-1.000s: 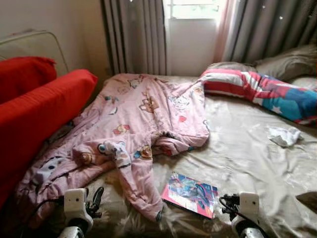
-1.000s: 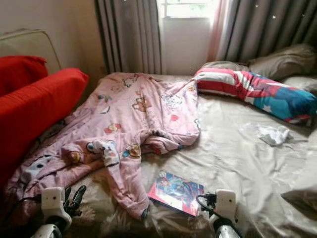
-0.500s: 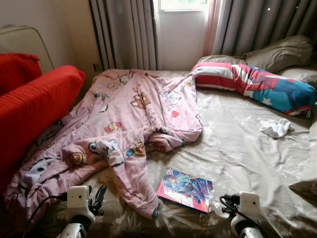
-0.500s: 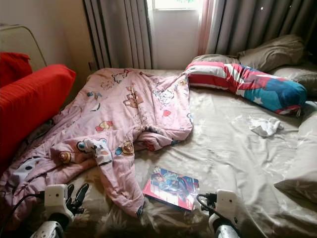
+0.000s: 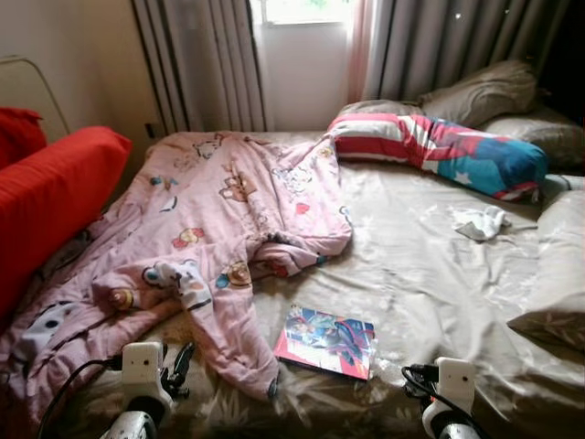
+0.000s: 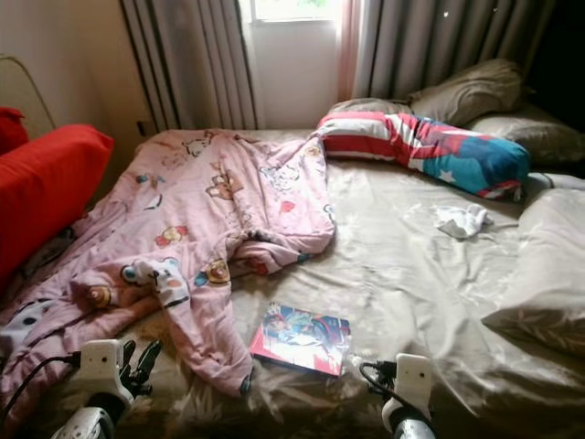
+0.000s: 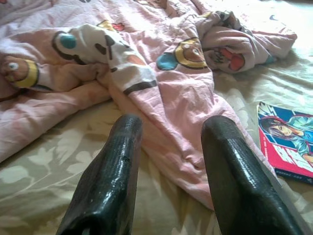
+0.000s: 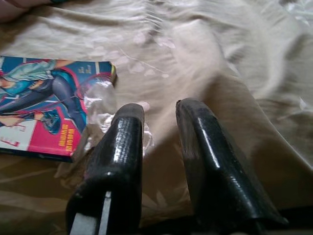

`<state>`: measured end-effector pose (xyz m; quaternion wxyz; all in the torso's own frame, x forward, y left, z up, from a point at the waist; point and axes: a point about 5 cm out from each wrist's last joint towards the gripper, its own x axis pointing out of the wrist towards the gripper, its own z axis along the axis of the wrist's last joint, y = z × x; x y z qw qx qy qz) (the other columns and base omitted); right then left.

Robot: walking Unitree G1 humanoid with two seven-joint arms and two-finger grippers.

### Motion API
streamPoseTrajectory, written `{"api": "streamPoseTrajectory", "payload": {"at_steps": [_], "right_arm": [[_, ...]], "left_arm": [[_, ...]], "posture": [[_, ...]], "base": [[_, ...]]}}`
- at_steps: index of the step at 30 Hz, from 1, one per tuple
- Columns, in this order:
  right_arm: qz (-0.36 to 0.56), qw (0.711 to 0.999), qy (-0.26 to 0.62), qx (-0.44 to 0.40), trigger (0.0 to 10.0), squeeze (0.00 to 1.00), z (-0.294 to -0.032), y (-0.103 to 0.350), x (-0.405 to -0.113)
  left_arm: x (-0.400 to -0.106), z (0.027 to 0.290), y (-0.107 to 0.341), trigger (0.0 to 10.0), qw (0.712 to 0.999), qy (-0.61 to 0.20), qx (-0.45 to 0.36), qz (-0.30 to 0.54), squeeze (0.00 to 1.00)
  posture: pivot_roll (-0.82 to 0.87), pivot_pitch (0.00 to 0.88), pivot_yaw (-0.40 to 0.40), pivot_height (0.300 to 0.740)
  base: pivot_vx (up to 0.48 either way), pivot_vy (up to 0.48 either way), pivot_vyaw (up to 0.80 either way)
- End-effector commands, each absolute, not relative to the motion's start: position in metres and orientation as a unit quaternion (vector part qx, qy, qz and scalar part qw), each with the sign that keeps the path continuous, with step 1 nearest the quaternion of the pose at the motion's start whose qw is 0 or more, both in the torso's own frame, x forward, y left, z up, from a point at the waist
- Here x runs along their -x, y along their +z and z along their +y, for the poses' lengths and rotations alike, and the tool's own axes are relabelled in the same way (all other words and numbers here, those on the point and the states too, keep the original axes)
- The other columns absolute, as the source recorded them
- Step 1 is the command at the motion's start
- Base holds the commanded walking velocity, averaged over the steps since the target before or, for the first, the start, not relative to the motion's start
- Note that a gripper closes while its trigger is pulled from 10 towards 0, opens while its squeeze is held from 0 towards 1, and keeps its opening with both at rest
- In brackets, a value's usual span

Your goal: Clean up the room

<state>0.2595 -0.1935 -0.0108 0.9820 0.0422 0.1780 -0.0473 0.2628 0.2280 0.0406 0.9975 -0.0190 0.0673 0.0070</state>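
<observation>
A pink cartoon-print blanket (image 5: 228, 210) lies crumpled across the left half of the bed (image 5: 430, 283). A colourful comic book (image 5: 326, 340) rests flat on the beige sheet near the front edge, with a scrap of clear plastic (image 8: 100, 103) beside it. A crumpled white cloth (image 5: 480, 221) sits further back on the right. My left gripper (image 7: 171, 129) is open, low over the sheet, facing the blanket's near fold (image 7: 161, 73). My right gripper (image 8: 159, 110) is open just right of the book (image 8: 44, 107), holding nothing.
A red, white and blue striped pillow (image 5: 439, 155) lies at the head of the bed with beige pillows (image 5: 484, 91) behind it. Another beige pillow (image 5: 558, 274) lies at the right edge. Red cushions (image 5: 46, 197) stand on the left. Grey curtains (image 5: 196, 64) hang behind.
The camera has swung right, so the whole scene slid left and the beige pillow at the right edge came into view. Both grippers stay low at the front.
</observation>
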Motion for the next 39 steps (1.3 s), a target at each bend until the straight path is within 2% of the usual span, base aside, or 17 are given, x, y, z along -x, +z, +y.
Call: {"api": "streamPoseTrajectory", "payload": {"at_steps": [1, 5, 8, 21, 27, 28, 33, 39], "right_arm": [[0.173, 0.983, -0.039, -0.04, 10.0, 0.0, -0.19, -0.009, -0.263], [0.158, 0.986, -0.03, -0.034, 10.0, 0.0, -0.188, -0.005, -0.265], [0.152, 0.987, -0.023, -0.038, 10.0, 0.0, -0.186, -0.003, -0.267], [0.169, 0.984, -0.029, -0.046, 10.0, 0.0, -0.187, -0.008, -0.264], [0.186, 0.981, -0.015, -0.051, 10.0, 0.0, -0.185, -0.01, -0.267], [0.186, 0.981, -0.002, -0.058, 10.0, 1.0, -0.182, -0.009, -0.269], [0.194, 0.98, 0.022, -0.046, 10.0, 1.0, -0.175, -0.007, -0.277], [0.196, 0.975, 0.006, -0.106, 10.0, 1.0, -0.169, 0.004, -0.296]], "left_arm": [[-0.263, 0.231, 0.042, 10.0, 0.997, 0.006, 0.015, 0.071, 0.0], [-0.264, 0.231, 0.042, 10.0, 0.997, 0.005, 0.015, 0.071, 0.0], [-0.265, 0.232, 0.043, 10.0, 0.997, 0.005, 0.014, 0.07, 0.0], [-0.263, 0.233, 0.044, 10.0, 0.998, 0.007, 0.014, 0.069, 0.0], [-0.262, 0.232, 0.046, 10.0, 0.998, 0.001, 0.012, 0.066, 0.0], [-0.262, 0.231, 0.048, 10.0, 0.998, -0.002, 0.012, 0.065, 0.0], [-0.261, 0.231, 0.052, 10.0, 0.998, -0.009, 0.01, 0.063, 0.0], [-0.258, 0.233, 0.054, 10.0, 0.998, -0.016, 0.004, 0.065, 0.0]], "posture": [[-0.04, 0.054, 0.051, 0.598], [-0.04, 0.049, 0.051, 0.598], [-0.04, 0.048, 0.052, 0.598], [-0.03, 0.074, 0.054, 0.598], [-0.02, 0.109, 0.065, 0.598], [-0.01, 0.122, 0.067, 0.598], [0.01, 0.16, 0.076, 0.598], [0.04, 0.178, 0.089, 0.598]], "base": [[0.266, 0.0, 0.0], [0.277, 0.0, 0.0], [0.281, 0.0, 0.8], [0.297, 0.0, 0.0], [0.0, 0.0, 0.0], [0.0, 0.0, 0.0], [0.0, 0.0, 0.0], [0.0, 0.0, 0.0]]}}
